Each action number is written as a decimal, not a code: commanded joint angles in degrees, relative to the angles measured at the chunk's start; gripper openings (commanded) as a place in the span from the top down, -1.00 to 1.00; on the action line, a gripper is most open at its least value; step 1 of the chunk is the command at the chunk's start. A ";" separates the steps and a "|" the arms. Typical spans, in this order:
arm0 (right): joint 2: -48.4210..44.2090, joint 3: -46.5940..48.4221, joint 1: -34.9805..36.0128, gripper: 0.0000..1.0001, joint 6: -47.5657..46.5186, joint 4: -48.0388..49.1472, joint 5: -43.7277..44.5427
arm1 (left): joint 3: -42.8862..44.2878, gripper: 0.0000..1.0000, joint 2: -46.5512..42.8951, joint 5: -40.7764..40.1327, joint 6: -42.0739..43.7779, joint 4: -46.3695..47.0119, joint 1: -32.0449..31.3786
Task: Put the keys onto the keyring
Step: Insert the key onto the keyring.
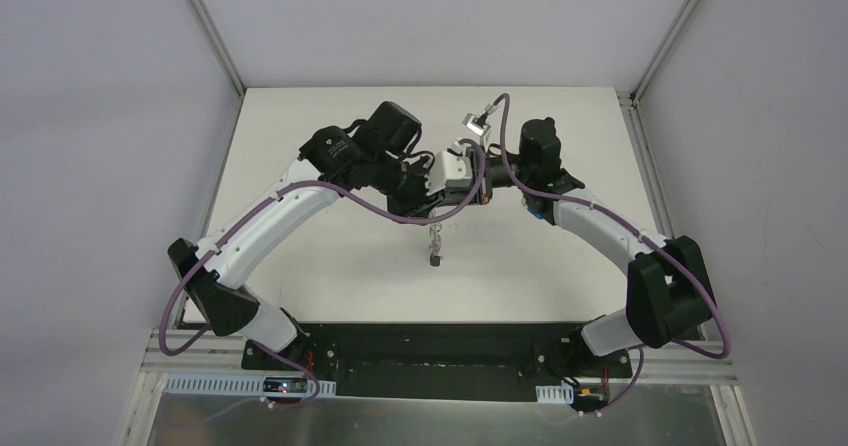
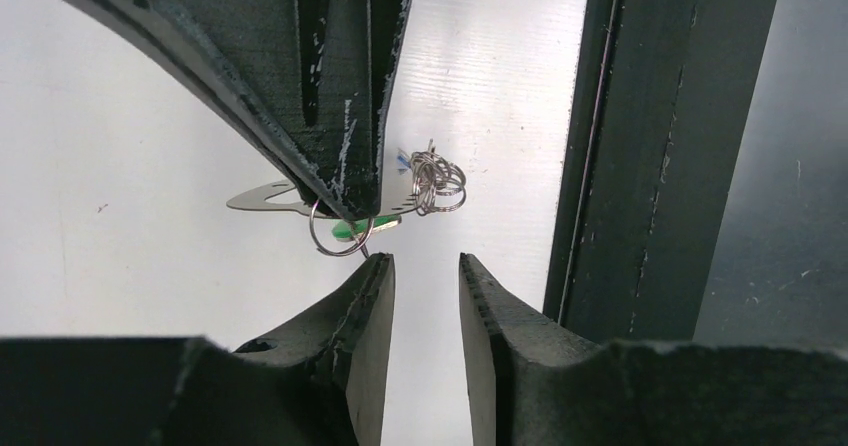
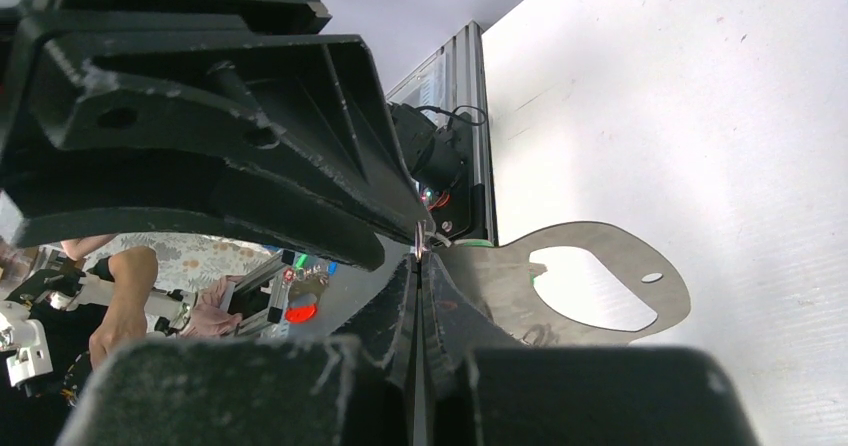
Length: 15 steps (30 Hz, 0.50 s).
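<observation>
Left gripper [image 2: 425, 296]: two rough black fingers set narrowly apart, holding nothing. Just beyond it, right gripper [image 3: 420, 266] is clamped tight on the keyring [image 3: 600, 236] — one flat grey metal plate with an oval cutout — above the white table [image 1: 330, 166]. At the plate's lower edge: one wire ring [image 2: 335, 254], one green-headed key [image 2: 352, 229], and one knot of small linked rings [image 2: 438, 181].

- We see the keyring [image 3: 600, 236] as a flat plate of dull grey metal, smooth and faintly sheened.
- Its rings [image 2: 438, 181] are thin, bright, shiny wire.
- One key head [image 2: 352, 228] looks to us like green plastic.
- The right fingers [image 2: 340, 86] and left fingers [image 2: 365, 326] are matt black, rough-grained, with whitish scuffs along the edges.
- The table [image 2: 120, 166] is white, matt and finely ribbed.
- The cables [image 1: 350, 194] have a smooth purple sheath.
</observation>
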 commanded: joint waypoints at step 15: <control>-5.04 3.17 -2.26 1.00 -4.11 5.42 -4.47 | -4.63 0.17 -3.77 26.15 -20.31 17.02 13.43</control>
